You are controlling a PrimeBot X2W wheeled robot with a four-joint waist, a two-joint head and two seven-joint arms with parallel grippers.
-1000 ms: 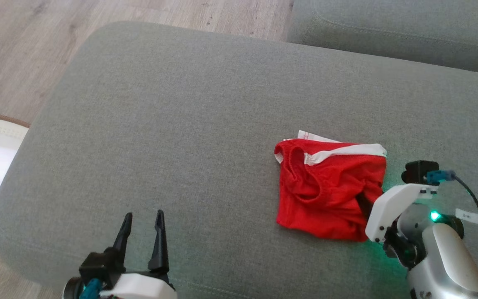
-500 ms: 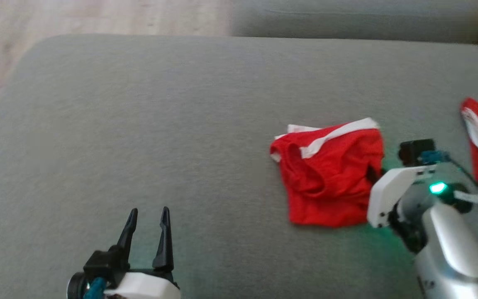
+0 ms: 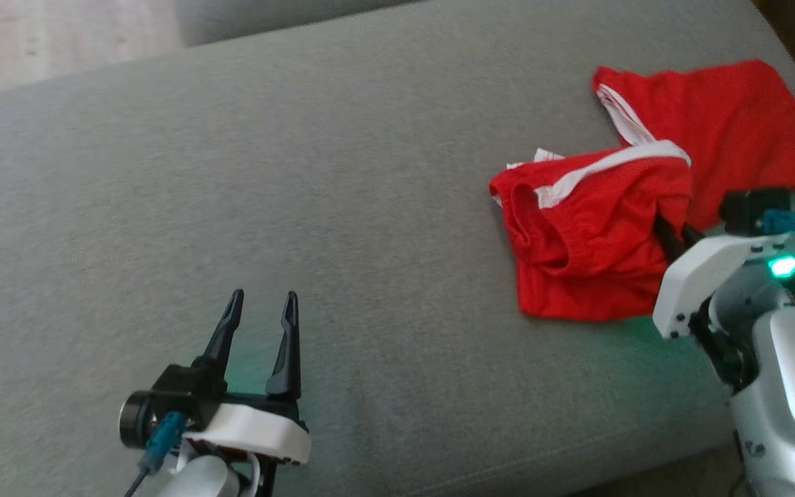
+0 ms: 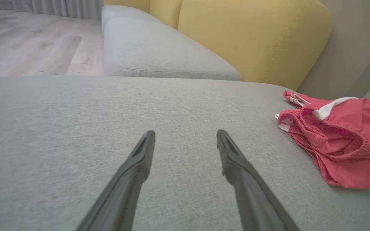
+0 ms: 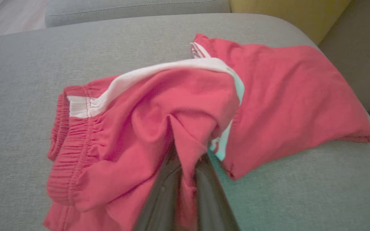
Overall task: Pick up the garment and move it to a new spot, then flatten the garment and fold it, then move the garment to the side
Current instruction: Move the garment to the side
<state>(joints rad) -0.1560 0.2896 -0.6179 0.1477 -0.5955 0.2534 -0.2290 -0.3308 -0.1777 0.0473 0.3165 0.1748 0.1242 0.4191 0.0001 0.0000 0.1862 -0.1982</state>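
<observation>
Garment: the red shorts (image 3: pixel 577 255), white-striped with an elastic waistband, lie bunched at the right of the head view on the grey sofa cushion (image 3: pixel 301 172), with the waistband toward frame left.
Right gripper: your right gripper (image 5: pixel 185 173) has its jaws clamped together on a fold at the shorts' right-hand edge, and the cloth puckers up between the fingers. An edge pinch like this probably lets you carry the whole bundle.
Left gripper: your left gripper (image 3: pixel 263 298) sits low over bare cushion at the lower left, jaws wide apart with nothing between them. It is well apart from the cloth, likely parked clear of the carry.
Neighbour: a flat red piece (image 3: pixel 729 117) lies at the upper right, touching the bunched shorts. It is a separate garment.
Stage: this looks like the last step, with the hold made and the move to the side under way.
Watch: the move could drag that flat piece along.
</observation>
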